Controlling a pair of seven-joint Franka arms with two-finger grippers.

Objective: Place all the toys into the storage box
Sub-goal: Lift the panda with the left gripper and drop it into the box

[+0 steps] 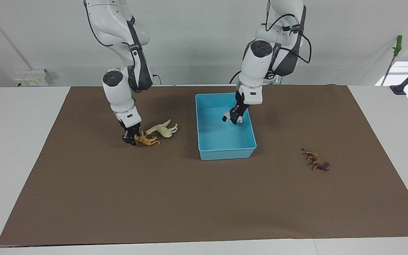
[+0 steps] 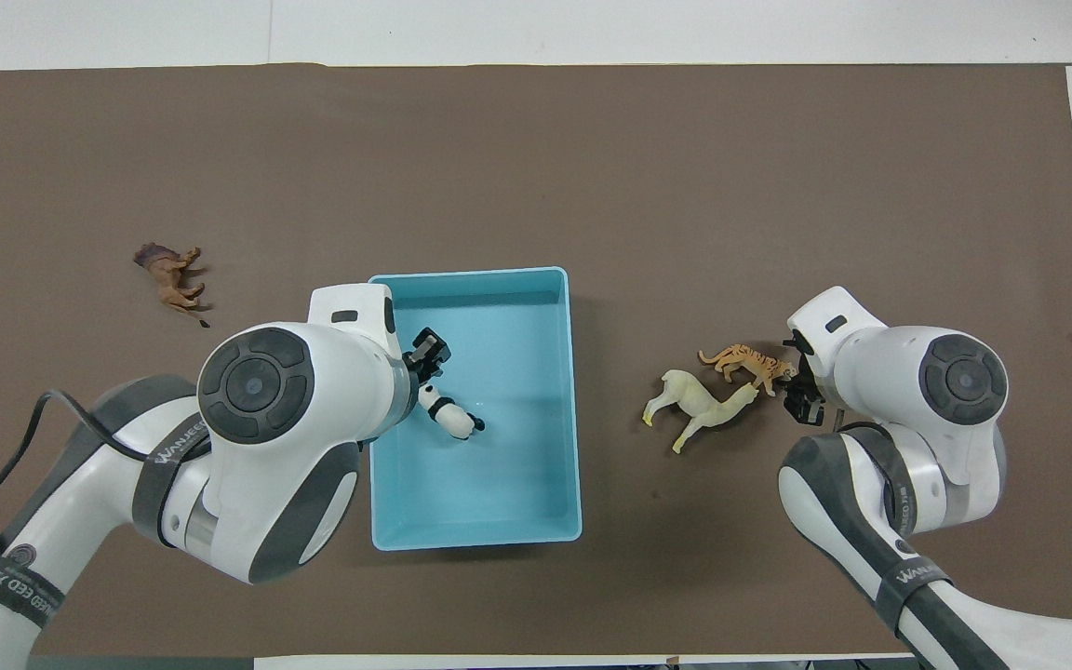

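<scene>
The light-blue storage box (image 1: 225, 154) (image 2: 475, 541) stands in the middle of the brown mat. My left gripper (image 1: 235, 118) (image 2: 429, 377) hangs over the inside of the box, with the black-and-white panda (image 1: 227, 115) (image 2: 448, 416) at its tip, clear of the box floor. My right gripper (image 1: 130, 139) (image 2: 798, 398) is down at the mat, against the head end of the orange tiger (image 1: 148, 141) (image 2: 739, 360). The cream horse (image 1: 163, 129) (image 2: 699, 406) lies on its side beside the tiger, toward the box. The dark brown maned animal (image 1: 316, 161) (image 2: 168, 275) lies toward the left arm's end.
A brown mat (image 1: 204, 205) covers most of the white table. A green-handled tool (image 1: 397, 44) leans at the wall past the left arm's end. A white socket box (image 1: 32, 78) sits at the wall near the right arm's end.
</scene>
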